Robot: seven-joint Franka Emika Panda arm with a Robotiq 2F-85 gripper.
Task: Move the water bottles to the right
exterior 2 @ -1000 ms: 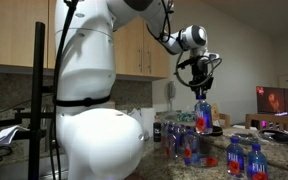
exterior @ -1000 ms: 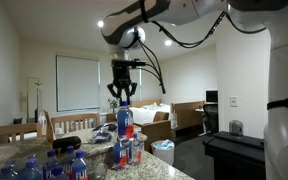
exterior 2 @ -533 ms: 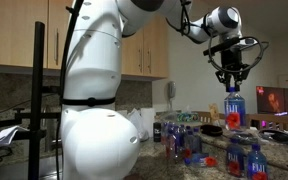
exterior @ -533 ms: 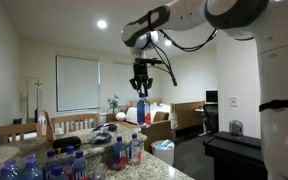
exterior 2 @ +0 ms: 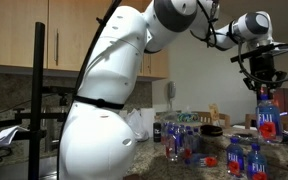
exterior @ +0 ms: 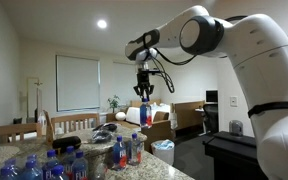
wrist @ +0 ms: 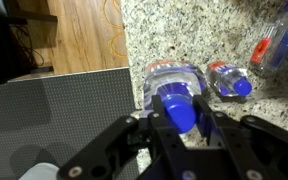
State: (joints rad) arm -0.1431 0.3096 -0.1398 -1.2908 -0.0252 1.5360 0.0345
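A: Looking at an exterior view first. Which step?

B: Carrying, by the look of it. Held bottle (exterior: 145,114) hanging upright at frame centre, a little above the tabletop (exterior: 164,168), under the pincer (exterior: 143,95). Other bottles (exterior: 66,165) crowded along the lower left, with a few more standing near lower centre.

A: And the grip?

B: Partly closed, clamped on the held bottle's top, with a finger on either side of the neck.

A: Again in an exterior view?

B: Held bottle (exterior 2: 269,118) at the right edge of the frame, hanging from the pincer (exterior 2: 265,90), a little above the tabletop and to the right of the other bottles (exterior 2: 184,140) at lower centre. A couple more near the lower right corner.

A: Wrist view?

B: Looking straight down. Blue cap (wrist: 176,108) near frame centre, pinched between dark fingers (wrist: 149,128). Speckled tabletop (wrist: 184,30) across the upper centre and right, two other bottles (wrist: 229,82) resting on it toward the upper right. Wooden floor (wrist: 84,35) at upper left, dark panel (wrist: 64,110) at lower left.

A: Next move?

B: Probably lowering onto a bare patch of tabletop on the right side. Calls for keeping the bottle upright and clear of its neighbours, setting the base down flat, then spreading the pincer. Plenty left in the cluster, so likely far from finished.
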